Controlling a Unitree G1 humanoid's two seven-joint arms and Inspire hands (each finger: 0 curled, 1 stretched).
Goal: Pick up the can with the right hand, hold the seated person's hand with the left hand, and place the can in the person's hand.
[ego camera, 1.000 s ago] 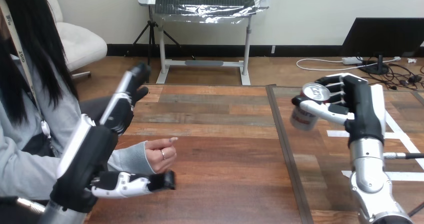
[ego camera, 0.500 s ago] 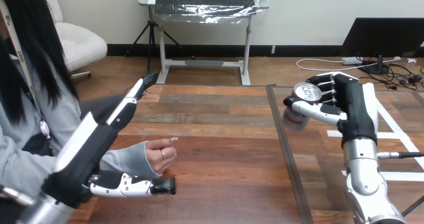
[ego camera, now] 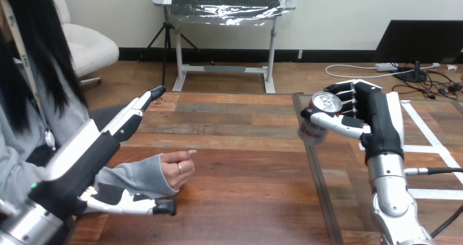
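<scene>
At the right of the bench [ego camera: 245, 163], my right robot hand [ego camera: 377, 119] has the can [ego camera: 312, 131] held up off the wood. Its fingers are curled round the far side and its thumb crosses the near side, so the grip is closed on the can. The can is tilted. Its silver top leans up toward my palm, and its base points down and left, over the dark seam [ego camera: 315, 174] where two bench tops meet. My silver forearm rises almost upright beneath the hand.

At the left, my left robot hand [ego camera: 82, 166] is spread wide. Its fingers [ego camera: 134, 114] are straight and point away from me across the bench, while its thumb [ego camera: 136, 205] stretches out low along the near side. The person's hand [ego camera: 177, 171] sits in the gap between them. It is a loosely curled fist resting on the bench, with its grey sleeve [ego camera: 136, 177] running back toward my palm. My thumb lies just beside the sleeve at the wrist, on the near side, but I cannot tell whether it touches. My straight fingers pass above and beyond the person's forearm, apart from the fist. The left robot hand is open and grips nothing.

The can and the person's hand are well apart, with bare wood between them, and the can is the higher of the two.
</scene>
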